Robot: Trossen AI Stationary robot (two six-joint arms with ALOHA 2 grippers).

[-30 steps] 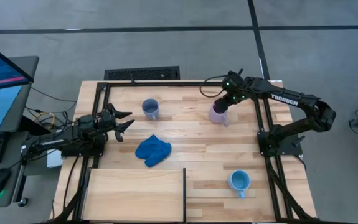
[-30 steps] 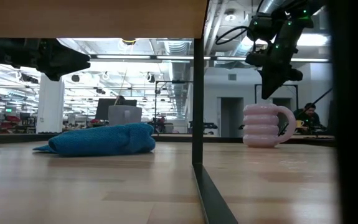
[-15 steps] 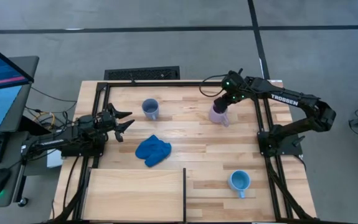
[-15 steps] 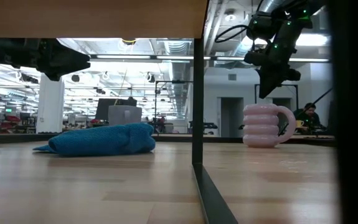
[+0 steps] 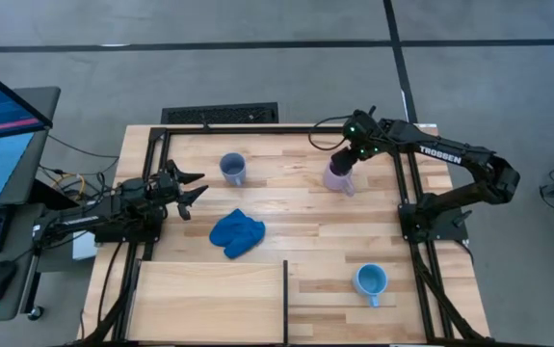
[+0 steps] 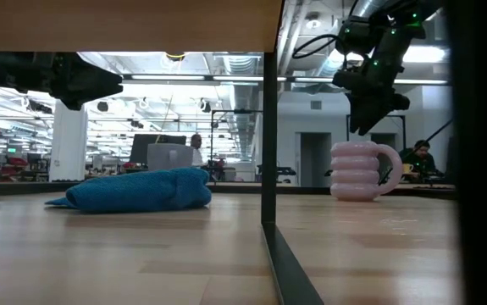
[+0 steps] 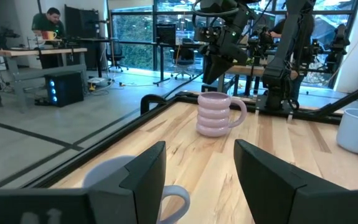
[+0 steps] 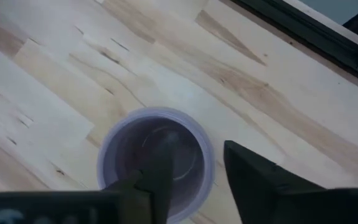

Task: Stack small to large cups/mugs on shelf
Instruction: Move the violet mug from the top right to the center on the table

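Note:
The pale lilac mug [image 5: 338, 177] stands upright on its base at the table's far right. My right gripper [image 8: 197, 180] hangs open just above its rim [image 6: 357, 145], pointing steeply down. One finger is over the hollow and the other outside the wall. The grey-blue mug [image 5: 233, 169] stands far left of centre. The bright light blue mug [image 5: 370, 281] stands near the right front. The shelf [image 5: 209, 299] lies at the near left. My left gripper [image 5: 192, 188] waits open and level at the table's left side.
A royal-blue cloth lump [image 5: 236, 232] lies mid-table between the mugs and the shelf. Dark frame rails [image 5: 407, 207] run along the table's right and far edges. A desk with a monitor stands left of the table.
My right gripper has opened above the lilac mug without shifting. Its tip looks narrow and pointed in the earlier low views and wider now. The mug stands as before.

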